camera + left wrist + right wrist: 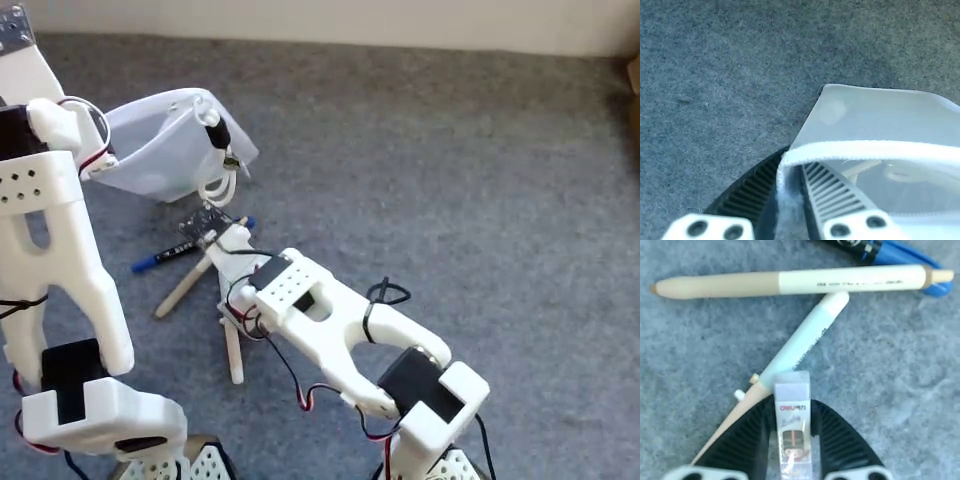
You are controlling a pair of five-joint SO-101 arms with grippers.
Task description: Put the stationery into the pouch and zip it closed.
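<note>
A translucent white pouch [165, 140] stands open at the back left, lifted by its rim. My left gripper [98, 160] is shut on that zippered rim [860, 149], as the left wrist view shows [787, 175]. My right gripper [207, 230] hovers just in front of the pouch, above the pens, shut on a small clear plastic case. Under it lie a beige-and-white pen [790, 282], a pale pen [802, 345] crossing toward the gripper [792, 402], and a blue pen [902, 251]. From above, the blue pen [160, 258] and the beige pen [180, 292] lie on the carpet.
Everything rests on grey carpet [450, 170], open to the right and back. Another pale pen [232, 350] lies partly under the right arm. A white loop [220, 186] hangs at the pouch's near edge, and a dark-tipped object [214, 130] sits at its mouth.
</note>
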